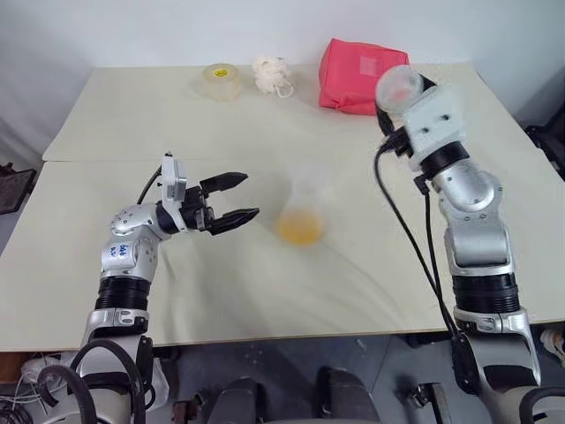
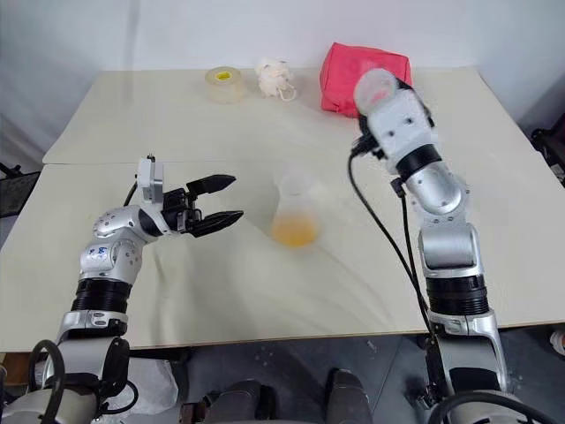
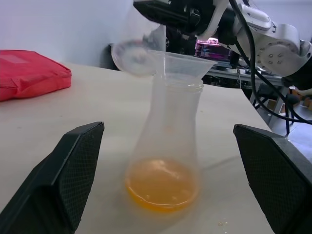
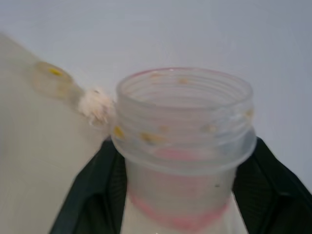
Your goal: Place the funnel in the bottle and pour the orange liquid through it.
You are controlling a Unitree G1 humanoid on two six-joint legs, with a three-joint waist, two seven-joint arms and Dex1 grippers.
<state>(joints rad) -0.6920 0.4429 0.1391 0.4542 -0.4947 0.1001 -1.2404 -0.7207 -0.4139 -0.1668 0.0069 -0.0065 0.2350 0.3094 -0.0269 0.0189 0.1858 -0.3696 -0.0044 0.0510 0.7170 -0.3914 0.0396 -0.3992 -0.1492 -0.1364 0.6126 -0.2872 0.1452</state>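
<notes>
The clear cone-shaped bottle (image 1: 300,210) stands upright in the middle of the table. The small clear funnel (image 3: 180,61) sits in its neck, and the orange liquid (image 3: 163,187) lies as a shallow layer in its base. My left gripper (image 1: 249,195) hovers open just left of the bottle, its fingers pointing at it without touching. My right gripper (image 4: 178,204) is raised at the back right, near the red bag. It is shut on a clear wide-mouthed vessel (image 1: 399,87) with a few orange drops clinging inside its threaded mouth.
A red bag (image 1: 362,75), a white puff (image 1: 272,75) and a roll of clear tape (image 1: 221,80) lie along the far side of the table. The table (image 1: 106,291) is pale, with a seam running across it behind the left gripper.
</notes>
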